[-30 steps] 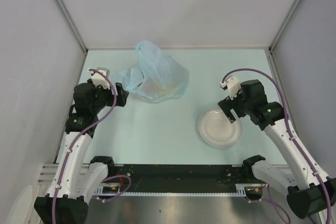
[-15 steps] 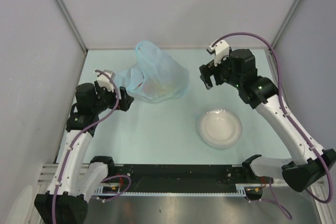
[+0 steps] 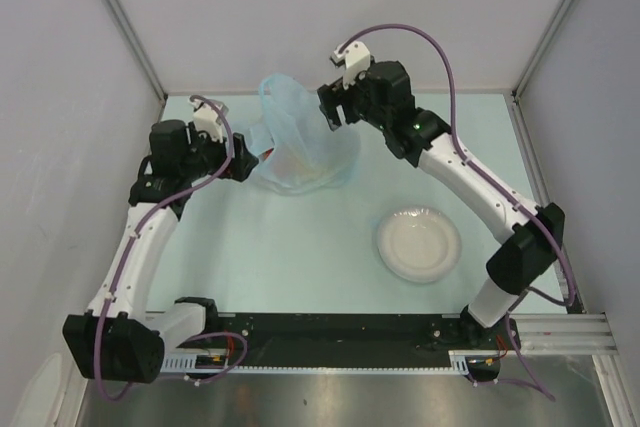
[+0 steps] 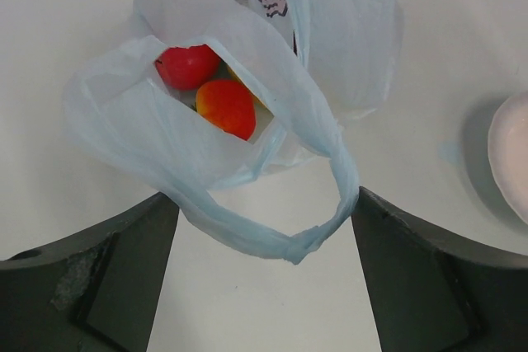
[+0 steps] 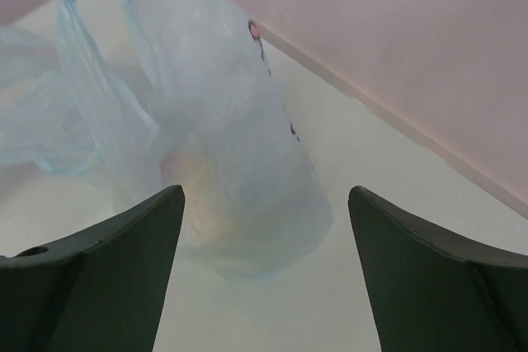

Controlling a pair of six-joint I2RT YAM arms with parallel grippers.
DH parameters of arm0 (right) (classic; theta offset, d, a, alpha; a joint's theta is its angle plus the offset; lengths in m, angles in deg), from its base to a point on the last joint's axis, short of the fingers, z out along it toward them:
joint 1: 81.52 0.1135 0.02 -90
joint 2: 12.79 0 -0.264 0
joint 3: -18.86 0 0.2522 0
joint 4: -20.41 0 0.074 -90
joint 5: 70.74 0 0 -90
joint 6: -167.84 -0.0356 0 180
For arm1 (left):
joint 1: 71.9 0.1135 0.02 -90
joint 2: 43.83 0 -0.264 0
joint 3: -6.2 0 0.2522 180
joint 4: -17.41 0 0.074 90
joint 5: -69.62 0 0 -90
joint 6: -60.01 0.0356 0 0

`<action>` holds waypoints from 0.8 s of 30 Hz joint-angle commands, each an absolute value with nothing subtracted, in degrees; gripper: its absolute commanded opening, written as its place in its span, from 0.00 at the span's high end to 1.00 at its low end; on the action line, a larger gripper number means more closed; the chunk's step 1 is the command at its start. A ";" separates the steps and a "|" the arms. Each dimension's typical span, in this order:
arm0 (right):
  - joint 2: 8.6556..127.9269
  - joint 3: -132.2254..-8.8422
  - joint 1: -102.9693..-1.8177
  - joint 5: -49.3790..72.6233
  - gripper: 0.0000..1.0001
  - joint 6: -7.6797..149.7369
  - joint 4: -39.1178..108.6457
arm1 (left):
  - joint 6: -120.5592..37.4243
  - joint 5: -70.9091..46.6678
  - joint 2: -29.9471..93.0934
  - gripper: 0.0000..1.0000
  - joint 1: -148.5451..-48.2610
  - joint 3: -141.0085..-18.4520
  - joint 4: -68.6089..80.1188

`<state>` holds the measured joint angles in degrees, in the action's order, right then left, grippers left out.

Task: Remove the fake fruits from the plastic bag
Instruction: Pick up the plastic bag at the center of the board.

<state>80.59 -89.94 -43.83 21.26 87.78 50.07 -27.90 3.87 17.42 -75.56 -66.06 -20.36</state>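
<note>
Plastic bag (image 3: 300, 152) lies left-right, mouth toward the spread left gripper (image 4: 260, 204), fake fruits (image 4: 224, 107) inside; right gripper (image 5: 266, 195), likewise spread, faces its opposite side; plate (image 3: 419, 244) well apart.

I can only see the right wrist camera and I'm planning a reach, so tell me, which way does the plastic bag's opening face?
Observer: The plastic bag has its mouth toward the left hand, which is open.
Operator: Any fruit showing inside?
Observer: Two, side by side just inside the mouth: a red fruit and a red-orange fruit.
Operator: Where's the plate?
Observer: The white plate lies right of the bag, toward the near edge, not touching it.
</note>
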 commanded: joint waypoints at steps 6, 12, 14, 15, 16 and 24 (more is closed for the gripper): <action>91.70 -105.81 -41.54 10.92 0.15 78.99 44.45 | -24.99 -6.76 22.52 0.12 -75.86 -76.46 -18.06; 95.58 -109.24 -37.42 13.80 0.15 81.26 44.01 | -10.53 -3.26 19.38 0.07 -75.42 -79.02 -25.07; 95.58 -109.60 -36.26 13.99 0.15 82.23 44.63 | -5.93 -1.32 16.82 0.04 -75.42 -76.40 -26.93; 95.32 -108.99 -35.73 13.47 0.15 83.11 44.71 | -1.73 -1.22 13.59 0.04 -75.33 -74.55 -26.50; 95.05 -108.37 -34.51 13.03 0.15 83.46 44.72 | -0.30 -0.96 12.25 0.03 -75.33 -72.62 -25.89; 97.33 -105.81 -29.67 24.43 0.18 88.83 40.76 | -1.34 -0.96 12.58 0.01 -77.00 -67.33 -17.27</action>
<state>96.16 -105.07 -31.04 16.76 85.24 45.02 -4.01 -3.02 9.62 -75.83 -67.55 -22.54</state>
